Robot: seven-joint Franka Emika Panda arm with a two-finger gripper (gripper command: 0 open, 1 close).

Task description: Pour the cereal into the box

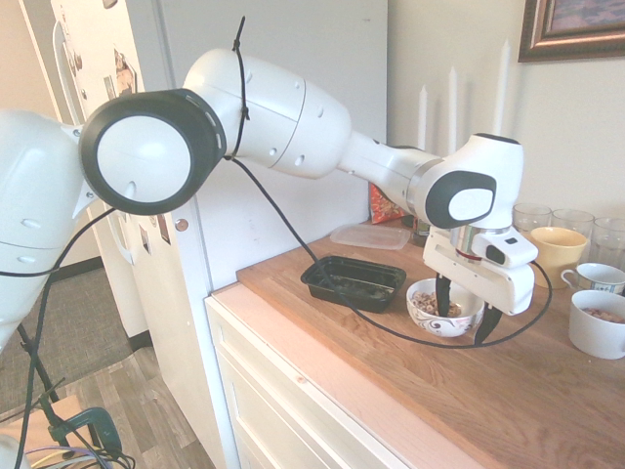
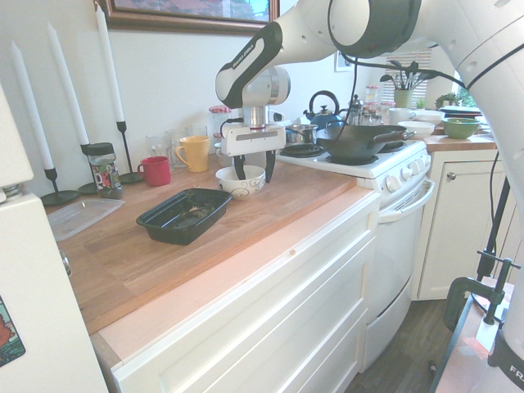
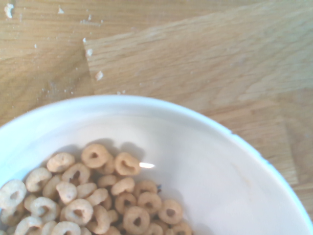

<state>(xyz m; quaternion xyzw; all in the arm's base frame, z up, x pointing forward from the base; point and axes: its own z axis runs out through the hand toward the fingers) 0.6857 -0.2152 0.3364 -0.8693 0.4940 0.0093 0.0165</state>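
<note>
This is a kitchen with a long wooden counter (image 2: 246, 217) over white drawers, under a framed picture on a pale wall. In the second exterior view, at the left end, a clear lid (image 2: 78, 217) lies flat on the wood. Behind it three tall white candles (image 2: 67, 86) stand in black holders, with a dark jar (image 2: 104, 170) near them. Next comes the box (image 2: 185, 214), black and shallow, lying on the counter at a slant. Behind it are a red mug (image 2: 155, 171) and a yellow mug (image 2: 194, 153). Just right of the box stands a white bowl (image 2: 241, 182), not touching it. The cereal (image 3: 93, 198) is inside this bowl, a small heap of light-brown rings at the bottom. The gripper (image 2: 255, 168) points straight down at the bowl, and its fingers are spread wide, one on each side of the rim, gripping nothing. Crumbs lie on the wood beside the bowl. Further right is a white stove (image 2: 368, 164) with a dark pan (image 2: 356, 141) and a kettle (image 2: 326, 110).
</note>
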